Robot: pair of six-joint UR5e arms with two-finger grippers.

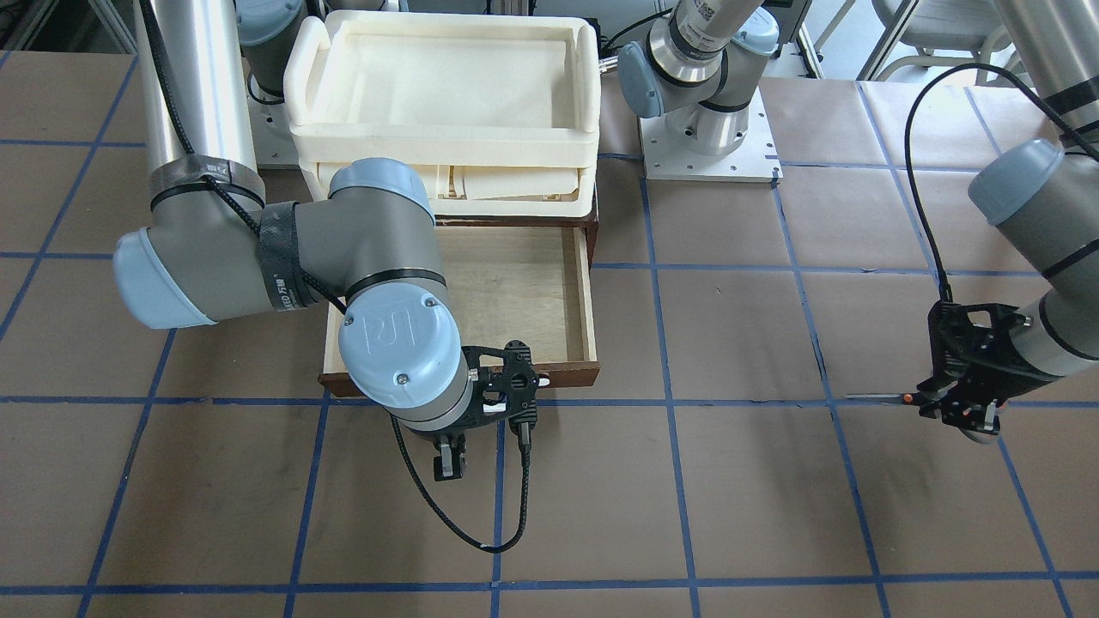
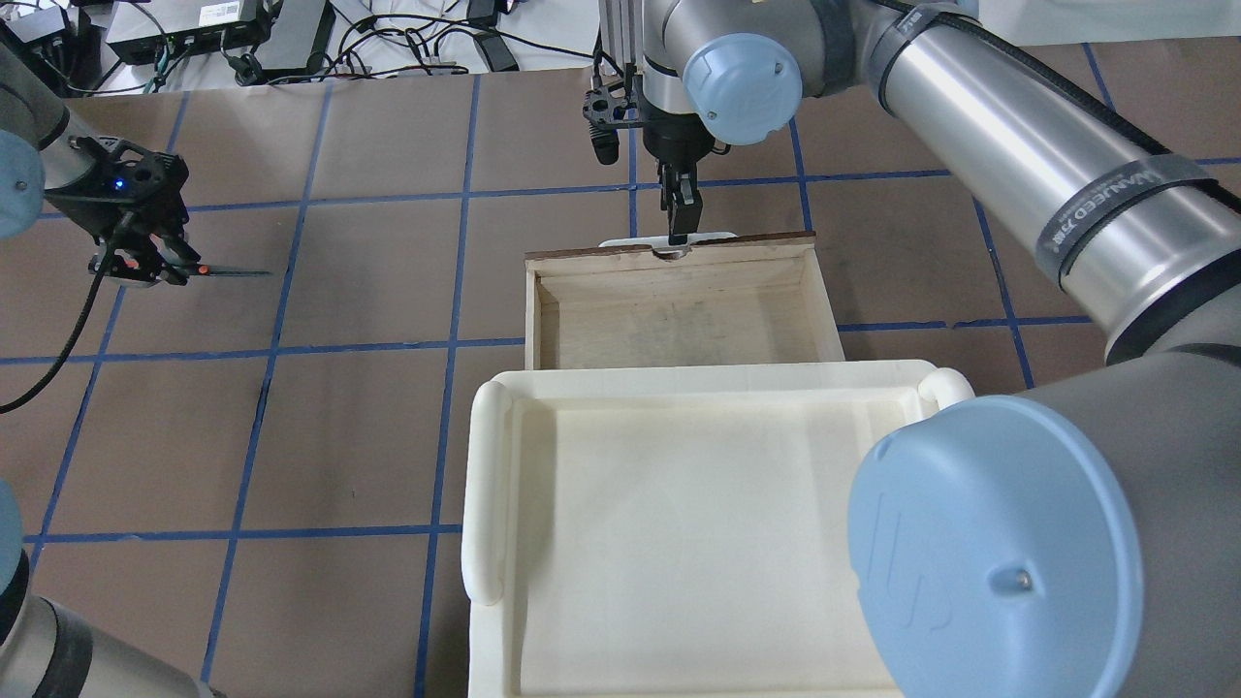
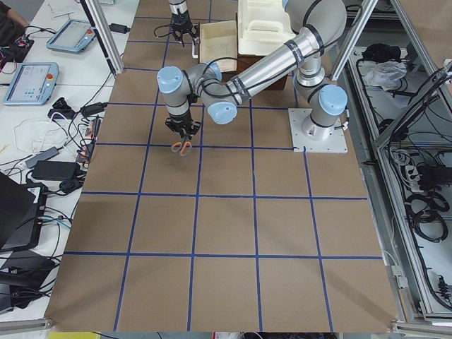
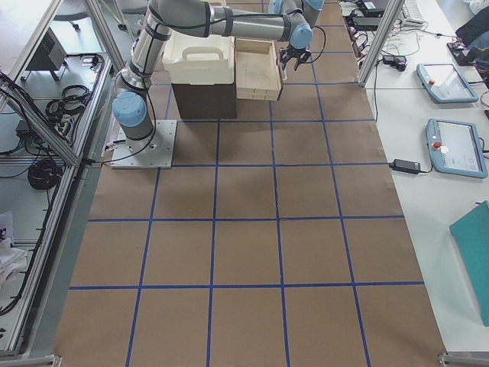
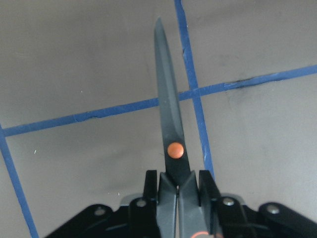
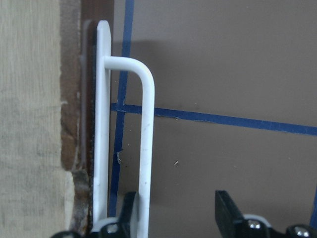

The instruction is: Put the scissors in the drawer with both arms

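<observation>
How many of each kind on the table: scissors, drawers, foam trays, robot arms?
Small orange-handled scissors with dark metal blades: 1
Dark brown wooden drawer with pale plywood interior: 1
Cream foam tray: 1
Silver-grey jointed robot arms: 2 (left arm, right arm)
Total: 5

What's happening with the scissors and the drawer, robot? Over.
Left gripper shut on scissors, well away from drawer. Right gripper jaws open astride white handle. Drawer stands open, only right gripper at its front.
</observation>
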